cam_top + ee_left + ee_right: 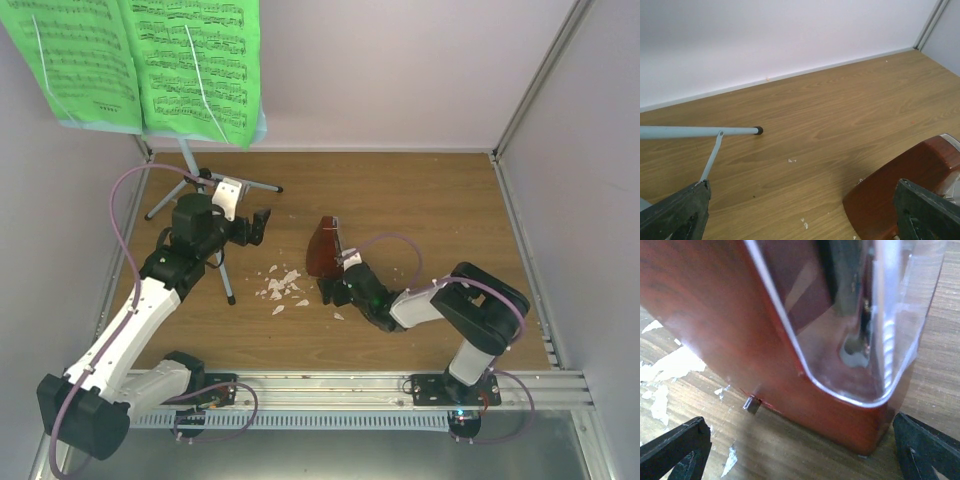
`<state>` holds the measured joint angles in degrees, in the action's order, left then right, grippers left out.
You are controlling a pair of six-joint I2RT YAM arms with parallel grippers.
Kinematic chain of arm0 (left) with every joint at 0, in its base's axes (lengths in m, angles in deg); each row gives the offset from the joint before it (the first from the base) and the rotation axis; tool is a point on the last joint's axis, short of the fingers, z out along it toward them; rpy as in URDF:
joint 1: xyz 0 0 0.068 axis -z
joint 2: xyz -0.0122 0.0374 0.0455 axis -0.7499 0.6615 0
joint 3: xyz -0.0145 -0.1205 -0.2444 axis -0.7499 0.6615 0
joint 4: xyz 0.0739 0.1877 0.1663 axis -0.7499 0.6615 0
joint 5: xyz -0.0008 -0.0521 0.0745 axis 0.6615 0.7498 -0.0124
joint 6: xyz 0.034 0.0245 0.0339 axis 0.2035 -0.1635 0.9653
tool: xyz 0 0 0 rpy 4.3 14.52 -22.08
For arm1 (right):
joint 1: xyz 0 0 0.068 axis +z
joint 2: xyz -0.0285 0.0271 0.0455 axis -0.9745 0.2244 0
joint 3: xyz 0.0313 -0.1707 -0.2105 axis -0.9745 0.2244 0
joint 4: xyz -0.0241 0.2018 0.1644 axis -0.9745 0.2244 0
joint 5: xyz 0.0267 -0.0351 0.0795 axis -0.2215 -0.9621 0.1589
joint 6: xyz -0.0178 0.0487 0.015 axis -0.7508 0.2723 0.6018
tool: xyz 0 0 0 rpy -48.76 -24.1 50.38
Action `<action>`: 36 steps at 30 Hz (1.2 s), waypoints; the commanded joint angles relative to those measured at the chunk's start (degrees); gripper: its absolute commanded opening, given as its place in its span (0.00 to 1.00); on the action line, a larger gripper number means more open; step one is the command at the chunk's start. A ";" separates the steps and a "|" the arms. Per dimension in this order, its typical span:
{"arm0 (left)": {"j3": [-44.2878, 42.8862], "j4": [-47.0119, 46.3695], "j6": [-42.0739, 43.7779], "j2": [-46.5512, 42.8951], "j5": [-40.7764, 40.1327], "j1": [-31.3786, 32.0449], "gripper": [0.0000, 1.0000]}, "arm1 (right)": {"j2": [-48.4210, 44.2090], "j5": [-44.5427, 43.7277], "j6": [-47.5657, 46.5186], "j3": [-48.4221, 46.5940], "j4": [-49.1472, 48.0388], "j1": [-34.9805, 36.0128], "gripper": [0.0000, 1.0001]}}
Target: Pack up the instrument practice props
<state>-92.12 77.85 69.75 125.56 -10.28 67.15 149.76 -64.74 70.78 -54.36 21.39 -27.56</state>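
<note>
Both spread wide: straddles metronome with right gripper, hovers left gripper near music stand; next, clamp metronome.

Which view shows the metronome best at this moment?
Top external: the whole metronome shows, with its place on the table beside the crumbs. Right wrist is so close that only its lower part fits. Left wrist catches one reddish-brown side, cut off at the frame's lower right.
</note>
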 commanded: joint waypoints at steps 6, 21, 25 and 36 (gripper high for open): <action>0.74 -3.80 1.01 -1.37 -0.35 -0.81 0.99 | 3.97 -4.66 -1.44 -0.76 0.86 0.50 1.00; 0.88 -3.84 1.01 -1.37 0.03 -1.09 0.99 | 7.12 -7.48 -5.49 -2.02 1.74 -0.95 1.00; 0.94 -3.92 1.01 -1.39 0.18 -1.20 0.99 | 7.09 -7.82 -6.65 -2.00 1.79 -1.79 1.00; 1.05 -3.93 1.01 -1.38 0.52 -1.20 0.99 | 6.73 -4.48 -11.16 -0.67 -1.18 -2.98 1.00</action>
<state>-91.72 77.39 70.27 125.23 -10.17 66.41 154.61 -71.12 62.21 -56.52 19.19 -29.68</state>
